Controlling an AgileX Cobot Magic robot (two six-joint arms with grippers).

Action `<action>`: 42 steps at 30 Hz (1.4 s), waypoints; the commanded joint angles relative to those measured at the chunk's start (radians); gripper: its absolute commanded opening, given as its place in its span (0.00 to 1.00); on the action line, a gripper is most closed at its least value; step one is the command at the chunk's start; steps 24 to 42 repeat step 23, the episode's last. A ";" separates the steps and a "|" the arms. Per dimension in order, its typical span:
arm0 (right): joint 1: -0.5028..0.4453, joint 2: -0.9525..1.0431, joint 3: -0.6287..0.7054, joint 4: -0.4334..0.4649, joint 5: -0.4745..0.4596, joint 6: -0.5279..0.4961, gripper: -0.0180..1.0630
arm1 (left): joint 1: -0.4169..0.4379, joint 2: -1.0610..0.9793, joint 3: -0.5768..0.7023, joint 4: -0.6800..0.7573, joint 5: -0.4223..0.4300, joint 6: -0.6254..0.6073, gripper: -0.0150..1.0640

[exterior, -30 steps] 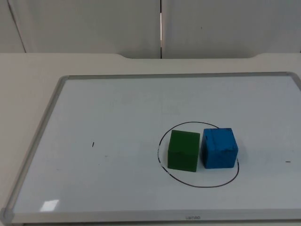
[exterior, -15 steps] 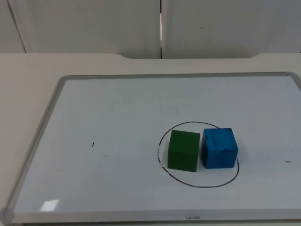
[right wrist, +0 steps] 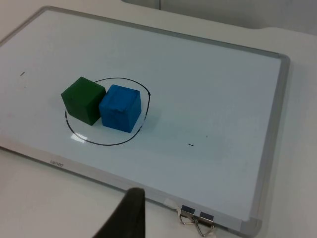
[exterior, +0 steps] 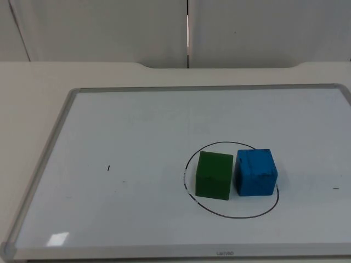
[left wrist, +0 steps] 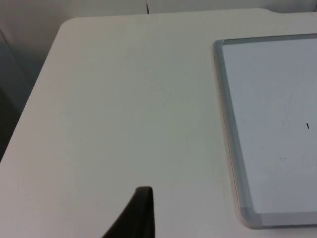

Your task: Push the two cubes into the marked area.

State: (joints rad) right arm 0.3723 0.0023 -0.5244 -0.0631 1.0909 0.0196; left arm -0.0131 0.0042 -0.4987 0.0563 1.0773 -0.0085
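A green cube [exterior: 214,175] and a blue cube [exterior: 255,172] stand side by side, almost touching, inside a black hand-drawn circle [exterior: 230,215] on the whiteboard [exterior: 137,126]. The blue cube's outer side reaches the circle's line. The right wrist view shows the same green cube [right wrist: 82,99], blue cube [right wrist: 120,107] and circle [right wrist: 99,143]. My right gripper [right wrist: 131,213] hangs over the bare table just outside the board's labelled edge, well away from the cubes. My left gripper [left wrist: 141,213] waits over bare table beside the board's other side.
The whiteboard has a grey frame [exterior: 55,137], also seen as the frame [left wrist: 228,139] near the left gripper. Binder clips [right wrist: 198,220] sit at the board's edge near the right gripper. Two small pen marks [exterior: 108,168] dot the board. A grey partition wall [exterior: 109,27] closes the back.
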 commanded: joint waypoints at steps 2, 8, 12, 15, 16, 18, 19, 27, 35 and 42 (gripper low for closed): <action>-0.002 -0.002 0.009 -0.005 -0.013 -0.009 0.99 | 0.004 -0.004 0.003 0.016 -0.001 0.002 0.99; -0.059 -0.002 0.009 -0.005 -0.013 -0.009 0.99 | 0.004 -0.004 0.003 0.023 -0.003 0.002 0.99; -0.143 -0.002 0.009 -0.005 -0.013 -0.009 0.99 | 0.004 -0.004 0.003 0.023 -0.003 0.002 0.99; -0.229 -0.002 0.009 -0.005 -0.013 -0.009 0.99 | 0.004 -0.004 0.003 0.023 -0.003 0.002 0.99; -0.255 -0.002 0.009 -0.005 -0.013 -0.009 0.99 | 0.004 -0.004 0.003 0.023 -0.003 0.002 0.99; -0.278 -0.002 0.009 -0.005 -0.013 -0.009 0.99 | 0.004 -0.004 0.003 0.023 -0.003 0.002 0.99; -0.297 -0.002 0.009 -0.005 -0.013 -0.009 0.99 | 0.004 -0.004 0.003 0.023 -0.003 0.002 0.99; -0.350 -0.002 0.009 -0.005 -0.013 -0.009 0.99 | 0.004 -0.004 0.003 0.023 -0.003 0.002 0.99; -0.350 -0.002 0.009 -0.005 -0.013 -0.009 0.99 | 0.004 -0.004 0.003 0.023 -0.003 0.002 0.99; -0.350 -0.002 0.009 -0.005 -0.013 -0.009 0.99 | 0.004 -0.004 0.003 0.023 -0.003 0.002 0.99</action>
